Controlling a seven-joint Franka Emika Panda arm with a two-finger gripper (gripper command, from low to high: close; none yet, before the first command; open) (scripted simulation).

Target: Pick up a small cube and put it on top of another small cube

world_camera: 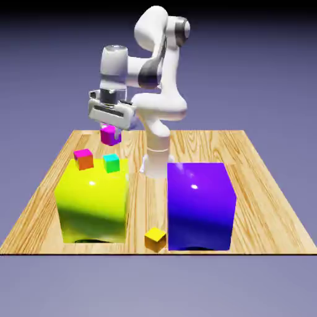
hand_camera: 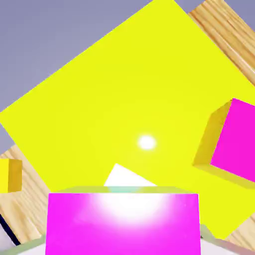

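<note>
Pink cube [world_camera: 110, 135], clamped in the closed gripper [world_camera: 111, 129], hangs above the yellow block [world_camera: 93, 201] bearing the teal cube [world_camera: 111, 163].

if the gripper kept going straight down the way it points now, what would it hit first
Likely the teal-topped cube on the big yellow block; the pink cube held in the gripper would touch first, though depth is unclear.
</note>
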